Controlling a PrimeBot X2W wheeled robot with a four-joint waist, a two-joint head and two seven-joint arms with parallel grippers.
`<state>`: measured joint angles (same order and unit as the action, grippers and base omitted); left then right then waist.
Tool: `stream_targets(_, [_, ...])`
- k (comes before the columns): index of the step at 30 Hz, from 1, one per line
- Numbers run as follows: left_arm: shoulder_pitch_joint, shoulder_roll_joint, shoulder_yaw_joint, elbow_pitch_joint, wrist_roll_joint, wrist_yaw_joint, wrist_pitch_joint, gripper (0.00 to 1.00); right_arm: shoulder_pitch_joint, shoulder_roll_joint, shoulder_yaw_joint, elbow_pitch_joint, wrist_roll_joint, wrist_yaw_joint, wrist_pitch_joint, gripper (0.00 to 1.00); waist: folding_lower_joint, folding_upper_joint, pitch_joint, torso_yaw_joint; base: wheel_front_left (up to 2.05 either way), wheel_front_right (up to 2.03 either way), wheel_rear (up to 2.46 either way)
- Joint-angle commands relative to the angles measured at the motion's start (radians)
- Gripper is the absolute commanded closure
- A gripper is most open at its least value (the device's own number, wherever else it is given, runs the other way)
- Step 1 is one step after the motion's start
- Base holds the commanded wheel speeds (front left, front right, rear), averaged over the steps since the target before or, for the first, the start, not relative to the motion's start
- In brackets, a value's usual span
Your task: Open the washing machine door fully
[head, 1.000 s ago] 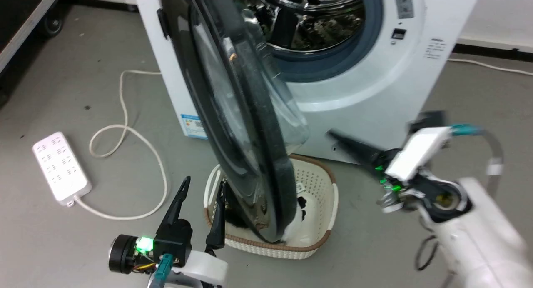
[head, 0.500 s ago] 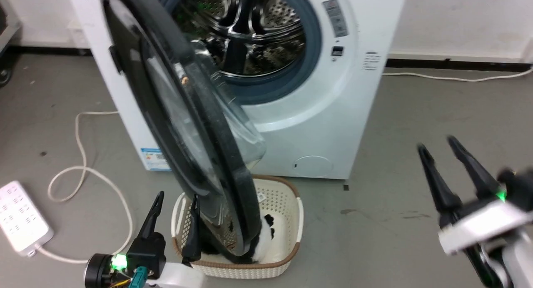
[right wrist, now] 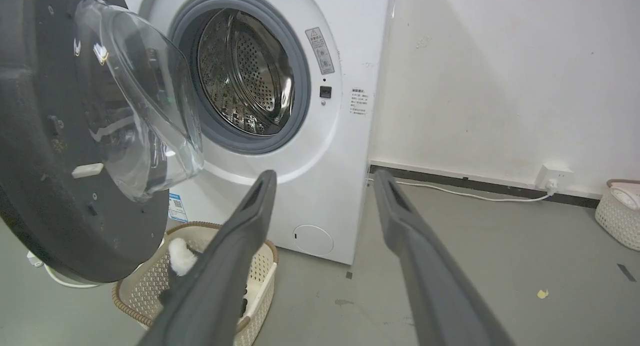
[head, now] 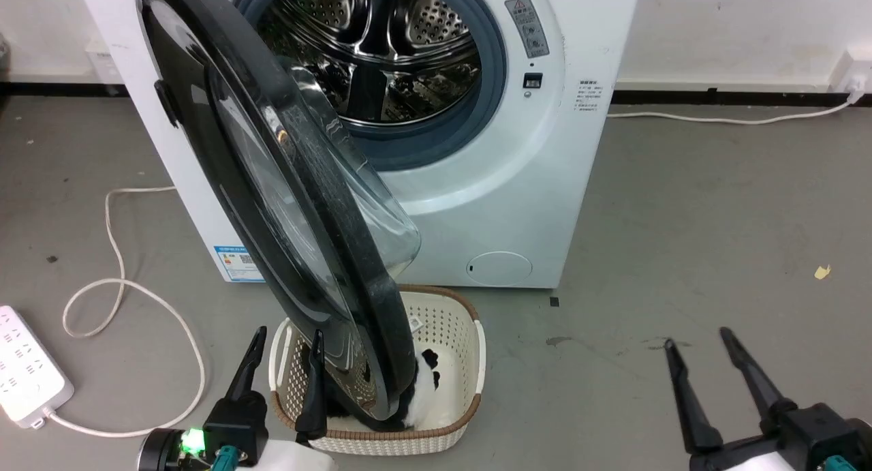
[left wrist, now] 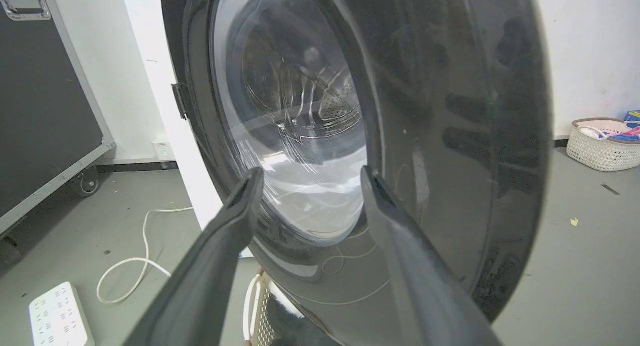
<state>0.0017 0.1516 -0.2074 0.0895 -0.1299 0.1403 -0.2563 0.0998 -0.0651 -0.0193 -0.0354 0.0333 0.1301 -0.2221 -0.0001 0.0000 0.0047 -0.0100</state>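
The washing machine door [head: 272,205] is glossy black with a bulging clear glass bowl. It stands swung out from the white washing machine [head: 477,205], edge-on to the head view, leaving the steel drum [head: 381,48] exposed. My left gripper [head: 288,335] is open at the door's lower outer face; in the left wrist view its fingers [left wrist: 235,221] point at the door [left wrist: 440,135] glass, and contact cannot be judged. My right gripper [head: 698,338] is open over bare floor, well right of the door. The right wrist view shows the door's [right wrist: 45,160] inner side at left, beyond the right gripper [right wrist: 325,173].
A cream basket [head: 470,362] with dark and white laundry sits on the floor under the door's lower edge. A white power strip [head: 24,365] and looped cable [head: 116,287] lie left. A small round white flap [head: 499,268] is low on the machine. Another basket [right wrist: 617,211] stands far right.
The head camera has shifted, so the whole scene has slid. My right gripper has drawn back from near the machine's front to the lower right. The door and left gripper keep their relation.
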Motion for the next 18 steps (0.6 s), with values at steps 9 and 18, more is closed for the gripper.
stream_targets(9, [0.010, -0.005, 0.013, 0.011, -0.015, -0.006, -0.006, 0.00, 0.009, 0.014, -0.010, 0.001, 0.018, 0.001, -0.007, 0.00, 0.0001, 0.0000, 0.012, 0.002, 0.00, 0.00, 0.00])
stream_targets(18, [0.005, -0.007, 0.021, 0.010, -0.017, -0.008, -0.006, 1.00, -0.004, 0.015, 0.004, 0.020, 0.047, 0.001, -0.005, 0.00, 0.0001, 0.0000, 0.018, 0.001, 0.00, 0.00, 0.00])
